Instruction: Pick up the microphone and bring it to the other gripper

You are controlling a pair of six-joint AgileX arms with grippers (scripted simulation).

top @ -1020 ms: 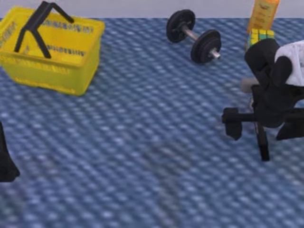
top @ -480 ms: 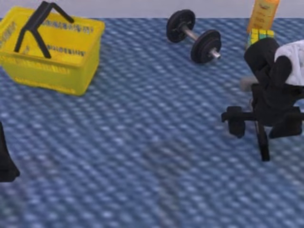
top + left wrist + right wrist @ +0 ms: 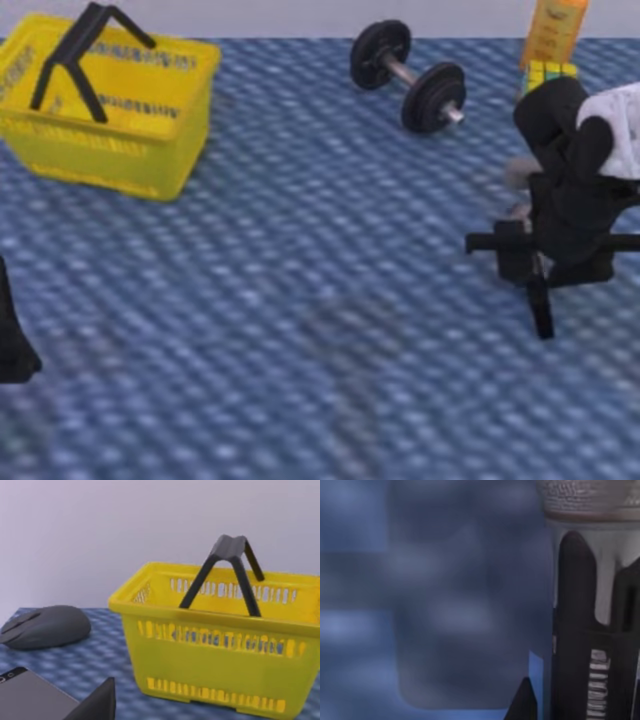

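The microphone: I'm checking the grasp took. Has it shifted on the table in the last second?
Yes. The microphone, in the right gripper, has shifted slightly toward the dumbbell; its handle tip sits nearer it than before.

Blue table (image 3: 300,330): basket (image 3: 105,105), dumbbell (image 3: 408,75).

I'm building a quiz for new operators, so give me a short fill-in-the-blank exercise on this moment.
1. The right gripper has its fingers closed around the ____.
2. The basket at the table's far left is coloured ____.
3. The dumbbell lies at the far edge, between the basket and the ____ arm.
4. The left gripper is parked at the table's ____ edge.

Missing words: microphone; yellow; right; left
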